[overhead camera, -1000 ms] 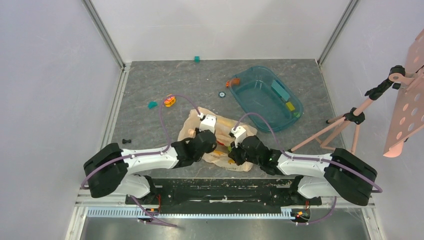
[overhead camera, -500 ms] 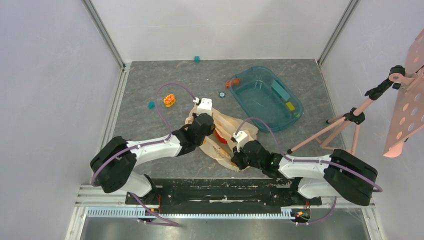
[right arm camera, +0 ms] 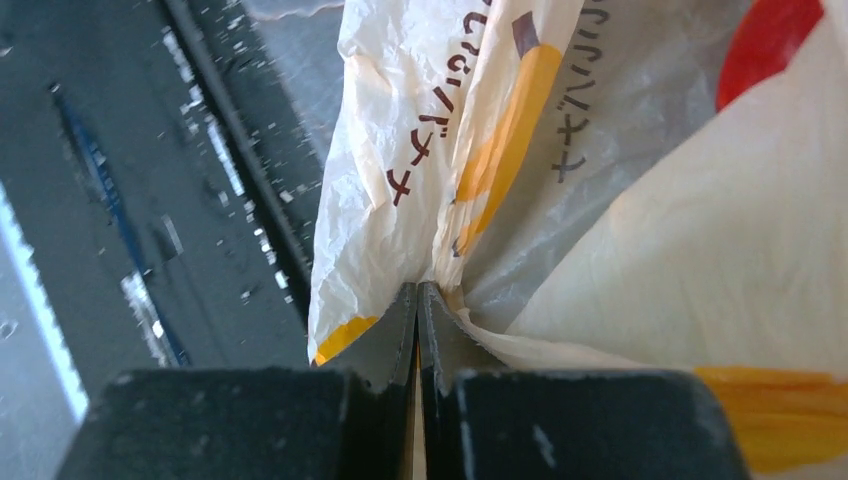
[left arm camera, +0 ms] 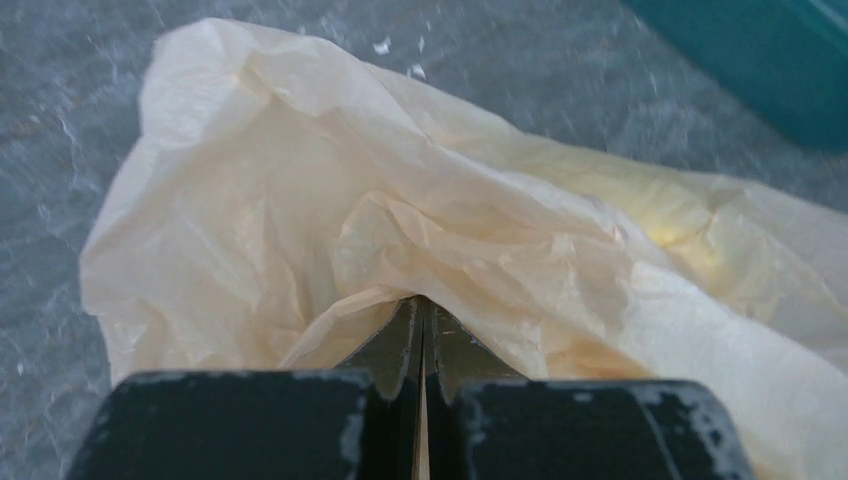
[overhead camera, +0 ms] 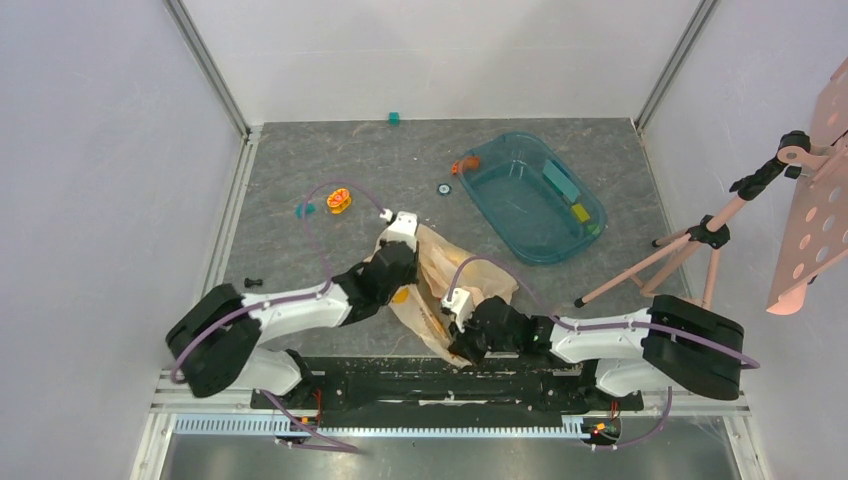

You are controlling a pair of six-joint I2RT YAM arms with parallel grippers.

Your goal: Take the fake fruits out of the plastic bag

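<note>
Both grippers pinch the crinkly bag

The thin, translucent peach-orange plastic bag (overhead camera: 440, 270) lies crumpled at the middle of the grey, marbled worktop (overhead camera: 290, 160), reaching to its near edge. The film is creased into sharp folds, and the right wrist view shows orange bars and dark red printed characters on it.

The left gripper (left arm camera: 420, 305) has its dark fingers pressed together with a fold of pale film caught between the tips, on the bag's left side. The right gripper (right arm camera: 417, 290) is likewise clamped on a printed edge of the bag, at the end nearest the black base rail.

The fake fruits cannot be made out clearly. A soft yellow glow (left arm camera: 680, 220) shows through the film in the left wrist view, and a red patch (right arm camera: 770, 40) sits at the top of the right wrist view, cut off by the frame; whether that is fruit or print I cannot tell.

A teal transparent plastic tub (overhead camera: 535, 195) stands towards the far right corner, and an orange-yellow ring toy (overhead camera: 340, 200) lies left of the bag
</note>
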